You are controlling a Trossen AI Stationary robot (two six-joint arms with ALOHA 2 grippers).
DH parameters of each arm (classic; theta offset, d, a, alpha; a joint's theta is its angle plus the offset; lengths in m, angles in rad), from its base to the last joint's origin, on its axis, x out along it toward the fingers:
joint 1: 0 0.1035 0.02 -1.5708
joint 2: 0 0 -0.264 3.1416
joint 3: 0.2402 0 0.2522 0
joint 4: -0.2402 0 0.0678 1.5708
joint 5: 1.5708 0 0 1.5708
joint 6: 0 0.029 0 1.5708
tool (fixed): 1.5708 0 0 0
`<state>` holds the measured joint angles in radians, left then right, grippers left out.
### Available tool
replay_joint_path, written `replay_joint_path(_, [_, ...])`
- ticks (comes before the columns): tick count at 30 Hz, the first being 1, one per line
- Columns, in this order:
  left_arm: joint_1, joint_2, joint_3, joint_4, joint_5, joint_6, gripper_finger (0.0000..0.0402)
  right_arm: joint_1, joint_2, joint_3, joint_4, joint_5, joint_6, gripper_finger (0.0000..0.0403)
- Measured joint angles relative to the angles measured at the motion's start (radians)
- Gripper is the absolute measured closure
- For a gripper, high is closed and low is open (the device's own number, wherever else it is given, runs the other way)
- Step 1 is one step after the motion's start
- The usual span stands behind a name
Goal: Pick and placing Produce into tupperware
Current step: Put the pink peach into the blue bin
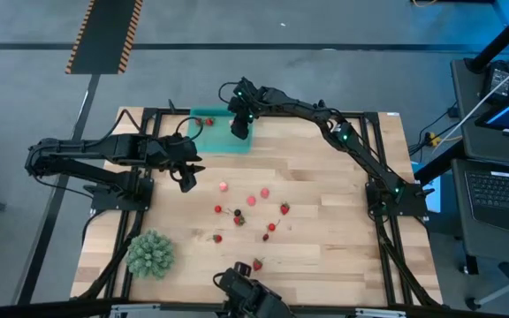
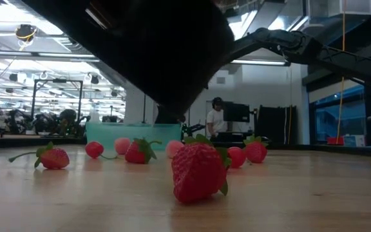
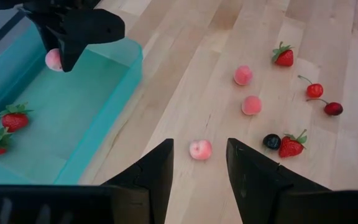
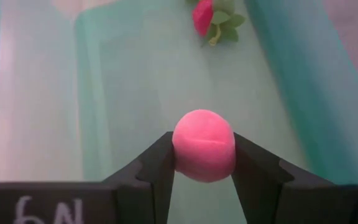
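Note:
The teal tupperware (image 1: 212, 140) stands at the table's far edge, left of the middle. Two strawberries (image 3: 14, 118) lie in it. My right gripper (image 1: 239, 126) hangs over its right end, shut on a round pink fruit (image 4: 204, 146). More produce lies loose on the wood in the middle of the table (image 1: 253, 201): strawberries, cherries, pink peaches and one dark berry (image 3: 271, 141). My left gripper (image 3: 199, 180) is held above the table just left of the loose fruit, open, with nothing between its fingers. A pink peach (image 3: 201, 149) lies on the table beyond them. My right gripper pinches the pink fruit between its two fingers, one on each opposite side of it (image 4: 178, 155). The fingers slant downward from the table's right side. The fruit (image 3: 53, 59) is lifted clear, above the tupperware's floor.
A large spiky green ball (image 1: 151, 253) sits near the table's front left corner. A dark device (image 1: 241, 287) stands at the middle of the near edge, with a strawberry (image 2: 198, 171) just beyond it. A person (image 2: 216, 119) stands in the room behind the table.

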<state>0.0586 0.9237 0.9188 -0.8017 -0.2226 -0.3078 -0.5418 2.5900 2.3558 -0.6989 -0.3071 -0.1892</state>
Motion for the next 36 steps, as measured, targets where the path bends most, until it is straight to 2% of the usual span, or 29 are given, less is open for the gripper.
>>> replay_joint_path(11, [0.0,0.0,0.0,0.0,0.0,0.0,0.026,0.001,0.0,0.0,0.015,0.0,-0.033,0.0257])
replay_joint_path(27, [0.0,0.0,0.0,-0.024,0.0,0.001,0.026,-0.001,0.0,0.0,0.067,-0.001,0.023,0.0256])
replay_joint_path(36, [0.0,0.0,0.0,-0.024,-0.001,0.001,0.026,-0.001,0.0,0.0,0.039,-0.003,0.024,0.0192])
